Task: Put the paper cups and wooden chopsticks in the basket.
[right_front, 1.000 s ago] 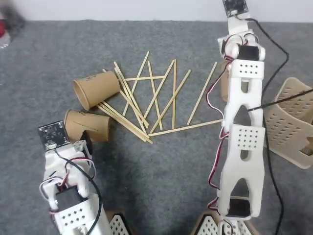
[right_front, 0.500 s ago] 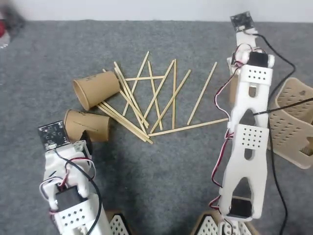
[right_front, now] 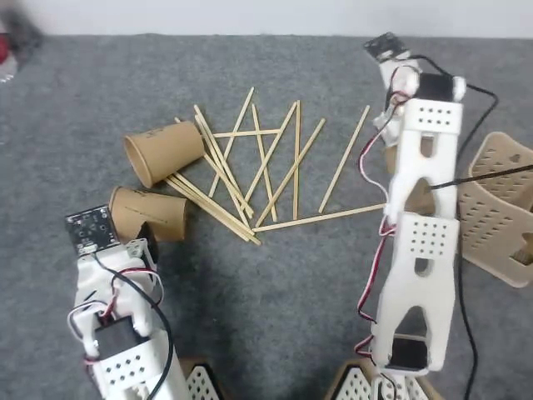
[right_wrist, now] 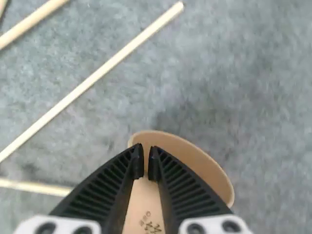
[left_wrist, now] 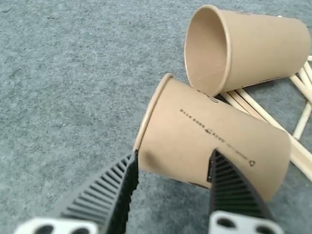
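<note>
Now we are keeping our left gripper [left_wrist: 173, 160] spread open, and a paper cup [left_wrist: 214, 136] is lying crosswise at its fingertips, mouth pointing sideways. Our right gripper [right_wrist: 145, 156] is pinching a second cup [right_wrist: 195, 165] by its rim.

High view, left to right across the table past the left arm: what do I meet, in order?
Two paper cups lying on their sides → scattered chopsticks → single chopstick lying apart → right arm → basket.

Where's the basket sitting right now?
In the high view, the basket lies at the far right, close beside the right arm, across that arm from the scattered chopsticks.
</note>
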